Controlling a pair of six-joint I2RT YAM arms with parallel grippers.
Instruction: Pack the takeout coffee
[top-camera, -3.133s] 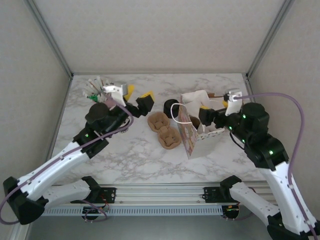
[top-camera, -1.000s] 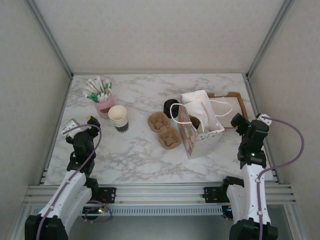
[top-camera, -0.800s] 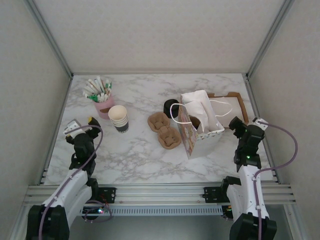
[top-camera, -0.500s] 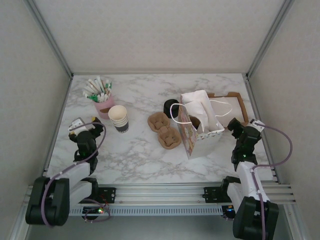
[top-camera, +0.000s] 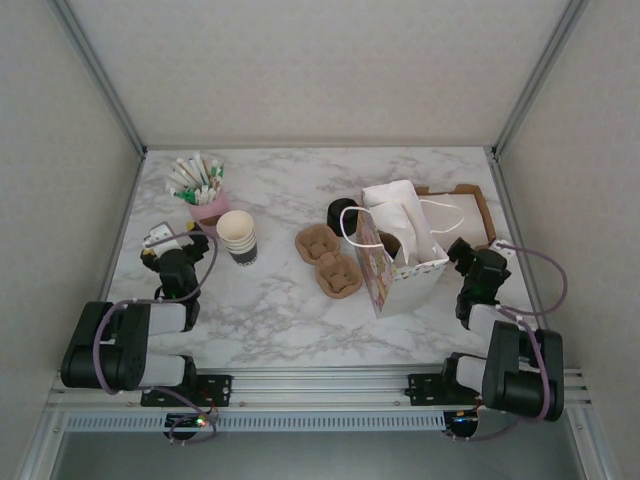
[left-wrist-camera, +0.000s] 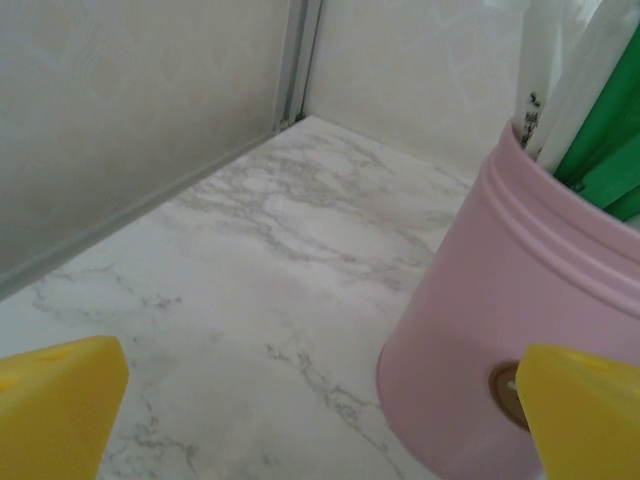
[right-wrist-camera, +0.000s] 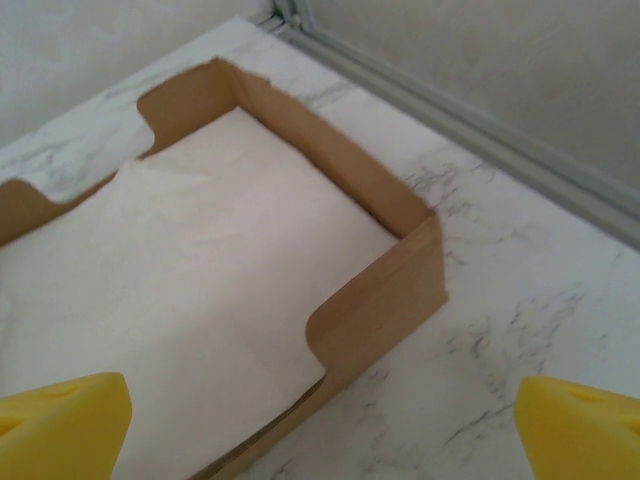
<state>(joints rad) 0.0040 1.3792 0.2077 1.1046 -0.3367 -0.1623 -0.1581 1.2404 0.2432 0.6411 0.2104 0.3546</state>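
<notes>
While both arms sit folded low over their bases at the near edge of the table (top-camera: 270, 305), you have the left gripper (left-wrist-camera: 320, 425) and the right gripper (right-wrist-camera: 320, 430) standing wide apart and holding nothing. Each wrist view puts the yellow fingers (left-wrist-camera: 58, 405) in its bottom corners. Between the left pair there is only bare marble, with the pink holder (left-wrist-camera: 470, 340) of white and green packets just ahead on its right. Between the right pair lies the near corner of the brown cardboard tray (right-wrist-camera: 400, 255), lined with white napkins (right-wrist-camera: 200, 260). From above, working outward: a brown pulp cup carrier (top-camera: 330, 262) lies mid-table with its wells unfilled. Just to its right stands the white paper bag (top-camera: 375, 268), mouth open, handles loose. The takeout coffee (top-camera: 390, 244) sits inside that bag; you can see only its round dark lid down in the opening. That puts it a little left of the right gripper, near but apart, with the bag wall between them. It is well apart from the left gripper, across most of the table's width. A stack of cream paper cups (top-camera: 238, 238) stands upright left of centre, just beside the pink holder and near the left gripper. A short black cylinder (top-camera: 342, 212) sits just beyond the carrier, against the bag's far left corner. The tray lies farthest right, behind the bag.
</notes>
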